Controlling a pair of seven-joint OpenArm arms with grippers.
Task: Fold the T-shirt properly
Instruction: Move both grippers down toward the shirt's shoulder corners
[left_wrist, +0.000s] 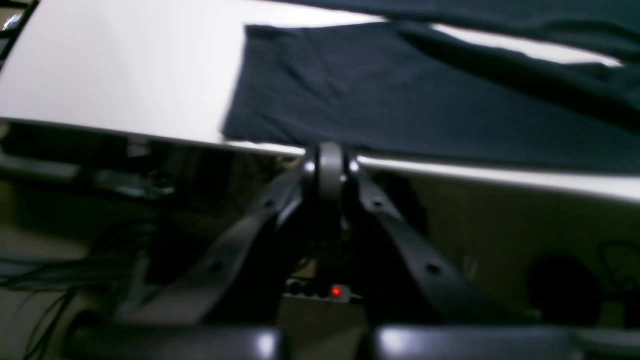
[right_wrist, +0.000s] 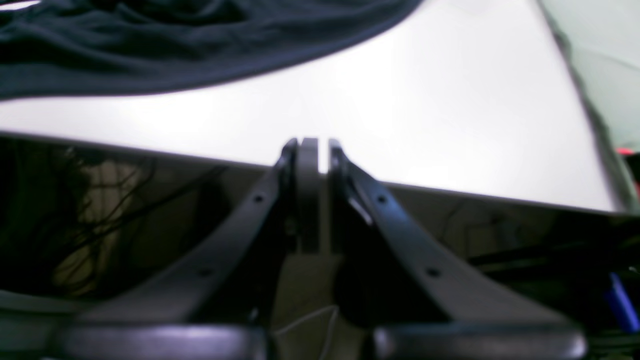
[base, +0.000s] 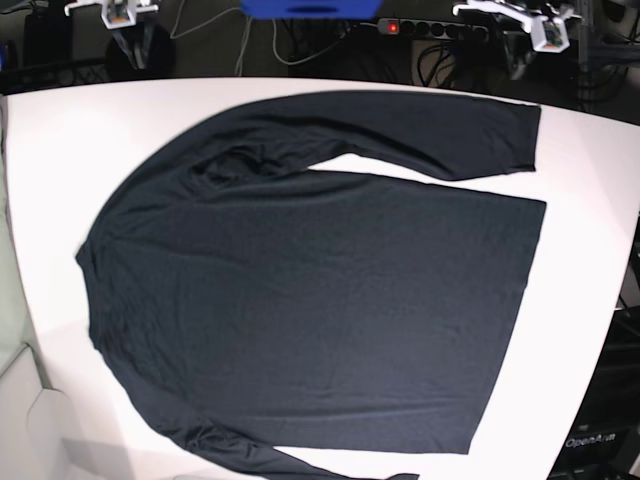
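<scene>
The T-shirt (base: 320, 300) is a dark long-sleeved garment lying spread flat on the white table (base: 590, 200), collar toward the base view's left and hem toward its right. One sleeve (base: 430, 130) runs along the far side. In the left wrist view, my left gripper (left_wrist: 330, 160) is shut and empty at the table's edge, just short of the sleeve cuff (left_wrist: 375, 95). My right gripper (right_wrist: 312, 150) is shut with nothing in it, at the table edge (right_wrist: 425, 100). It is apart from the shirt's bunched fabric (right_wrist: 150, 45). Both arms (base: 545, 30) (base: 120, 12) stand beyond the far edge.
A power strip (base: 430, 28) with a red light and cables lie on the floor behind the table. A blue object (base: 305, 8) sits at the far middle. The table's far left corner (right_wrist: 610, 200) drops off near my right gripper.
</scene>
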